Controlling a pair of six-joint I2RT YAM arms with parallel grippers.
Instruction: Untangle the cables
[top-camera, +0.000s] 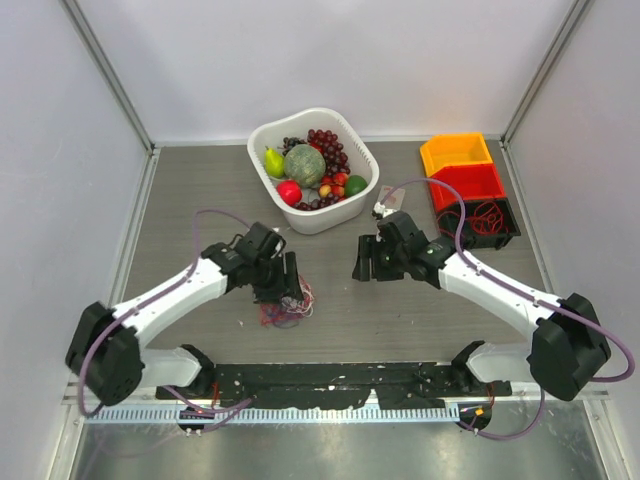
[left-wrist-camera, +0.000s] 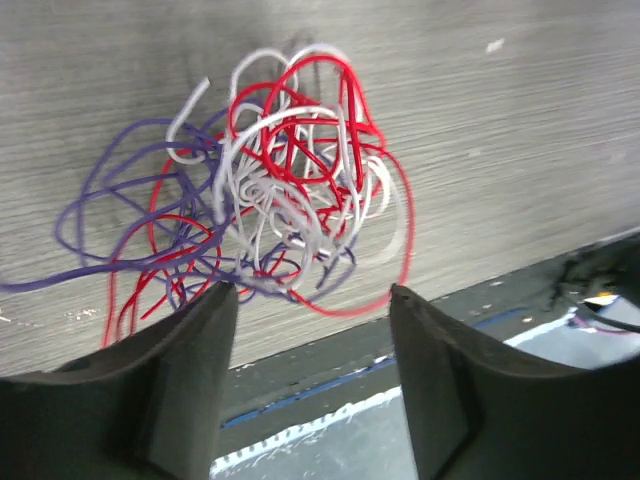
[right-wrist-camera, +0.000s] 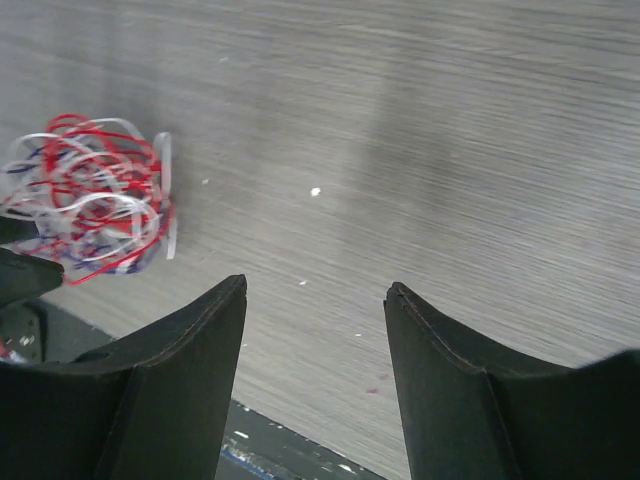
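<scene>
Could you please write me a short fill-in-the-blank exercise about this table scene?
1. The cables lie just beyond the left gripper, whose jaws are ____.
2. The fruit sits in a ____ basket.
3. The bin between the orange bin and the black bin is ____.
4. The right gripper holds ____.

Missing words: open, white, red, nothing.

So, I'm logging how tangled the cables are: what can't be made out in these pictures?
- Top view: the cables are too small to trace strand by strand, and the left tool overlaps their upper part.
- Left wrist view: one purple strand runs off the left edge, and the knot's middle is too dense to follow.
- Right wrist view: the cables are blurred and sit against the left edge.
</scene>
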